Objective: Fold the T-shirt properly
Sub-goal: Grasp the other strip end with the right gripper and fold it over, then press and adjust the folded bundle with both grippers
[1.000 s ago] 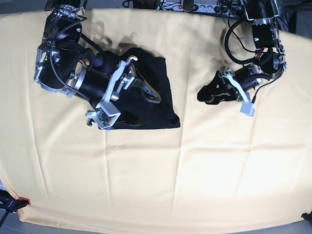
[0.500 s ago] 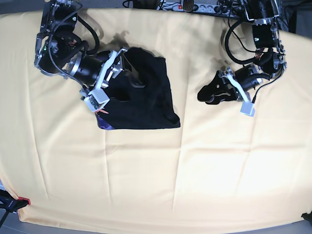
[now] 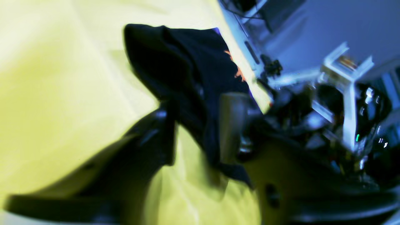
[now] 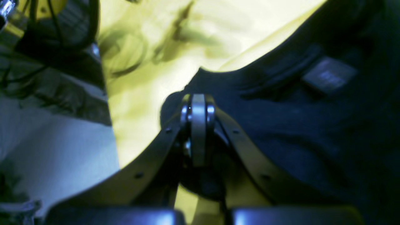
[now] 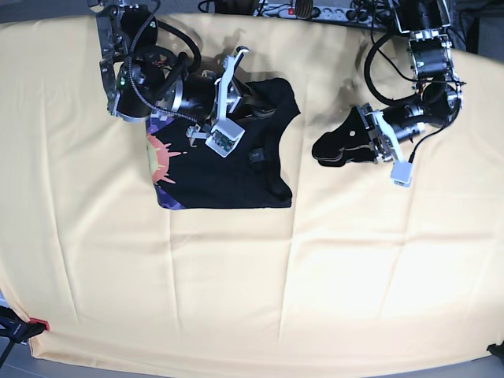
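Observation:
The black T-shirt (image 5: 236,173) lies crumpled on the yellow cloth at the upper left, with an orange and purple print (image 5: 161,161) showing at its left edge. My right gripper (image 5: 264,109) is over the shirt's upper right part. In the right wrist view the right gripper (image 4: 193,104) is shut on a fold of the black T-shirt (image 4: 281,125), whose neck label (image 4: 328,75) shows. My left gripper (image 5: 324,150) is open and empty, well above the cloth to the right of the shirt. In the left wrist view the left gripper (image 3: 193,125) faces the T-shirt (image 3: 175,62).
The yellow cloth (image 5: 276,276) covers the whole table, with creases. A power strip (image 5: 315,9) and cables lie along the far edge. A black and red clamp (image 5: 24,327) sits at the near left corner.
My right arm has swung down and to the right, baring the print at the left edge. My left gripper has shifted slightly left.

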